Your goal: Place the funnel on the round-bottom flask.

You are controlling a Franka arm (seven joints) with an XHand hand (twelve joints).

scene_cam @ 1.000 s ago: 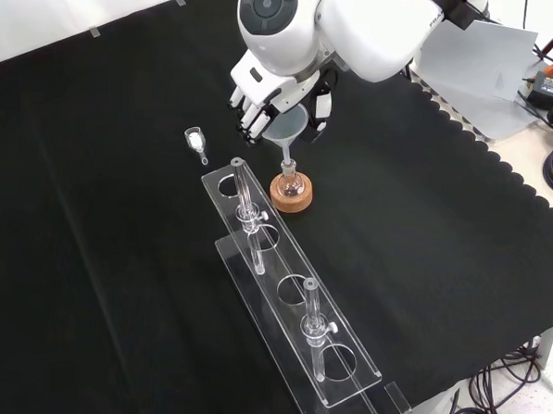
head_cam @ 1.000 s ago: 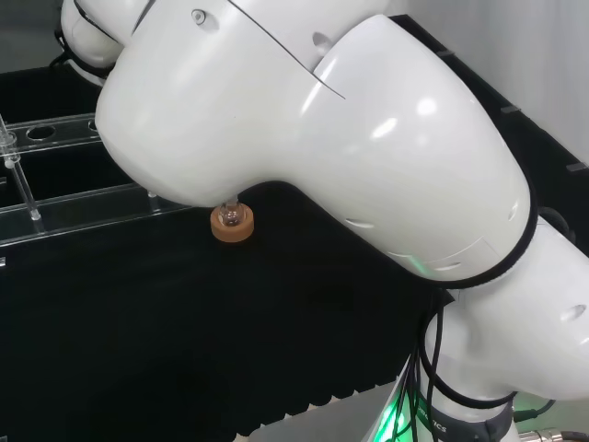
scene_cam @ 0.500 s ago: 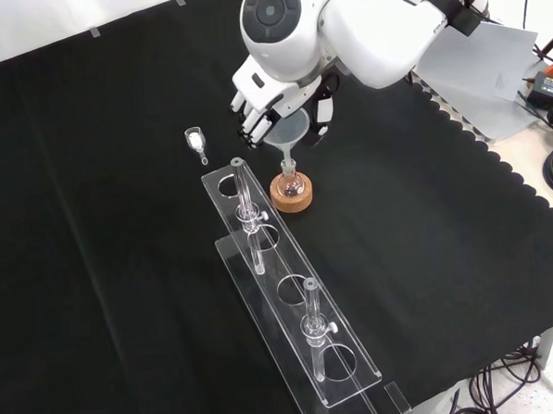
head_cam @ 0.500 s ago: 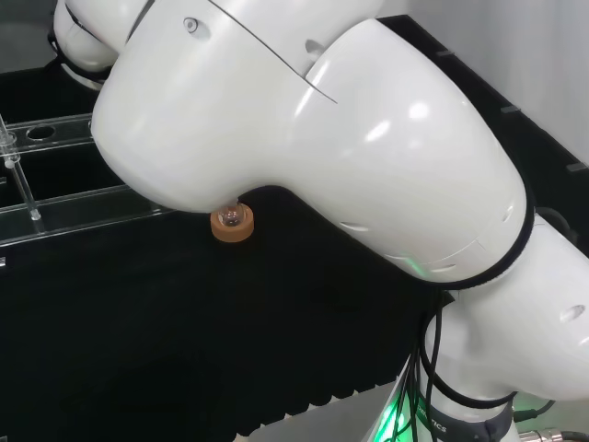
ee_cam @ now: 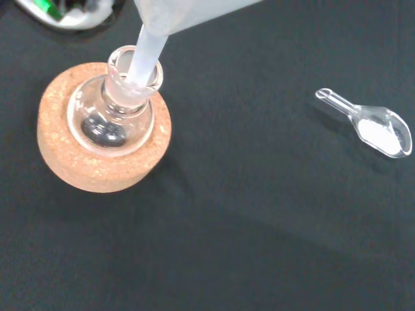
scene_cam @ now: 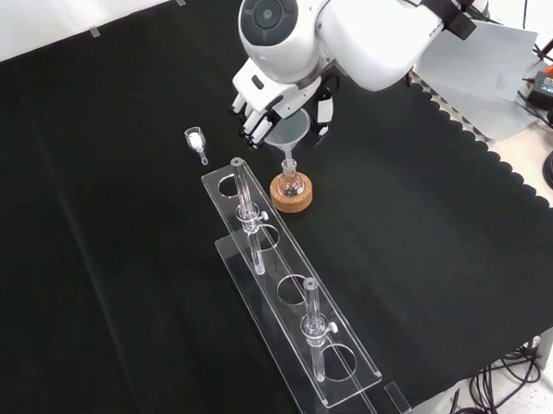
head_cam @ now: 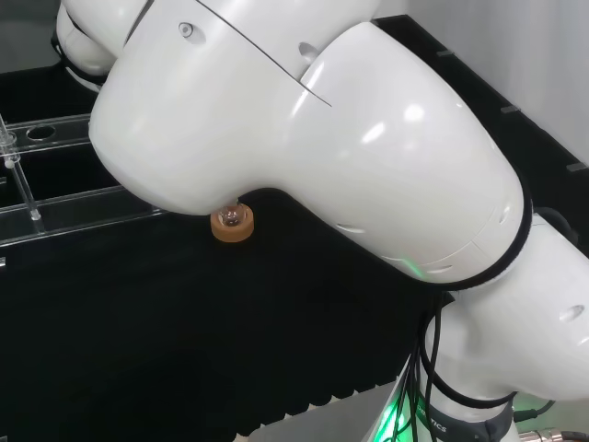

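Note:
A small clear round-bottom flask (scene_cam: 290, 179) (ee_cam: 111, 116) sits upright on a cork ring (scene_cam: 291, 193) (head_cam: 232, 225) (ee_cam: 97, 136). A translucent funnel (scene_cam: 289, 131) (ee_cam: 146, 55) is held above it, its stem reaching down into the flask's neck in the wrist view. The hand (scene_cam: 256, 115) comes in from the top of the front view, with its fingers curled around the funnel's cone. In the head view the arm's white link covers the hand and funnel.
A clear plastic scoop with white powder (scene_cam: 196, 141) (ee_cam: 373, 124) lies on the cloth left of the flask in the front view. A long clear rack (scene_cam: 286, 295) (head_cam: 55, 175) with two glass tubes stands just in front of the cork ring.
The hand and funnel have shifted slightly; the funnel stem stays at the flask's neck. The flask, cork ring, scoop and rack have not moved.

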